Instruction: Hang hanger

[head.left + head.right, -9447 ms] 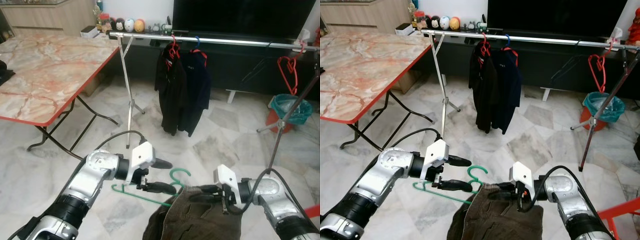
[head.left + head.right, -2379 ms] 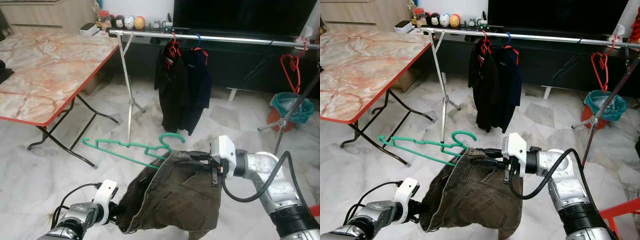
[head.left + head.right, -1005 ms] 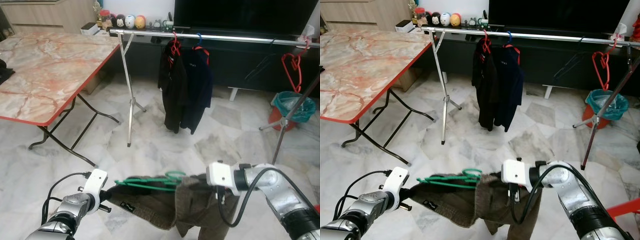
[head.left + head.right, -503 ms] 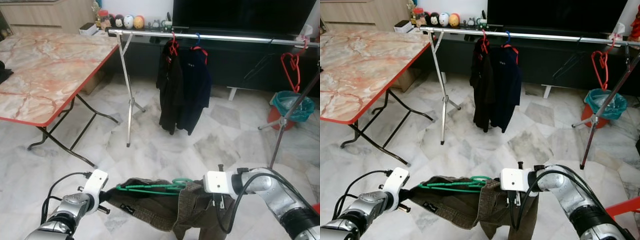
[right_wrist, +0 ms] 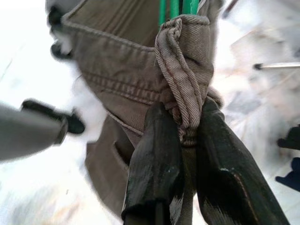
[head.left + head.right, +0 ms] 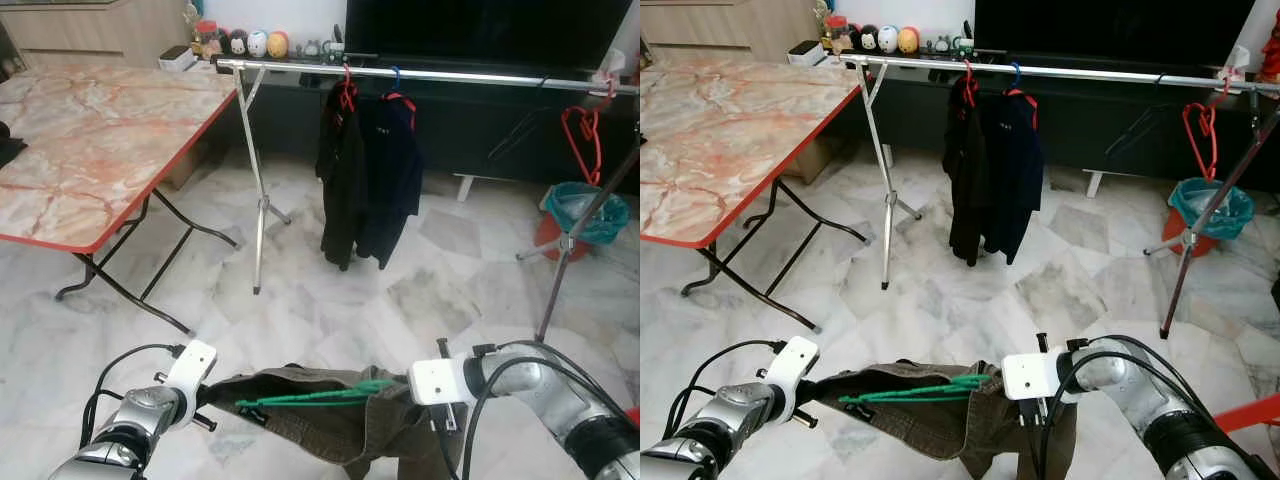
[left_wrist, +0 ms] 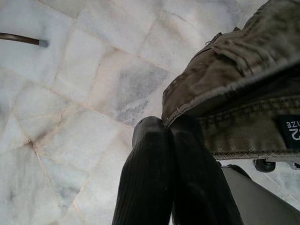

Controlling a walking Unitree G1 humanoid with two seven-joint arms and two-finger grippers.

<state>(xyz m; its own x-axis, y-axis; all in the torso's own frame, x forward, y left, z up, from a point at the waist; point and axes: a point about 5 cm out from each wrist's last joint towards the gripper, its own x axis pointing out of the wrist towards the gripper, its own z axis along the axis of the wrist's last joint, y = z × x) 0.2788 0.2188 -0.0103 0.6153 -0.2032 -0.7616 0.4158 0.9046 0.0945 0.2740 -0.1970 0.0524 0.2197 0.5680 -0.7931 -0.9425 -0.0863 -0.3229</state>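
Observation:
Olive-brown trousers (image 6: 320, 425) hang low over the marble floor, stretched between both grippers. A green hanger (image 6: 315, 396) lies nearly flat in the waistband. My left gripper (image 7: 166, 125) is shut on the waistband's edge at the left end (image 6: 212, 393). Where the hanger's green wires (image 5: 176, 6) enter the cloth, my right gripper (image 5: 185, 129) is shut on a bunched fold of the waistband. The silver clothes rail (image 6: 440, 75) stands farther ahead, below head height. Two dark garments (image 6: 365, 180) hang on it, and an empty red hanger (image 6: 580, 130) hangs near its right end.
A folding table (image 6: 90, 150) with a marble top and a red edge stands at the left, its black legs (image 6: 130, 270) reaching the floor. The rail's stand leg (image 6: 258, 200) is ahead on the left. A teal bin (image 6: 585, 215) sits at the right.
The hanger has tipped flatter, so its hook no longer stands up as a loop. My right gripper has sunk a little with the trousers. The left gripper has come down and shut on the waistband.

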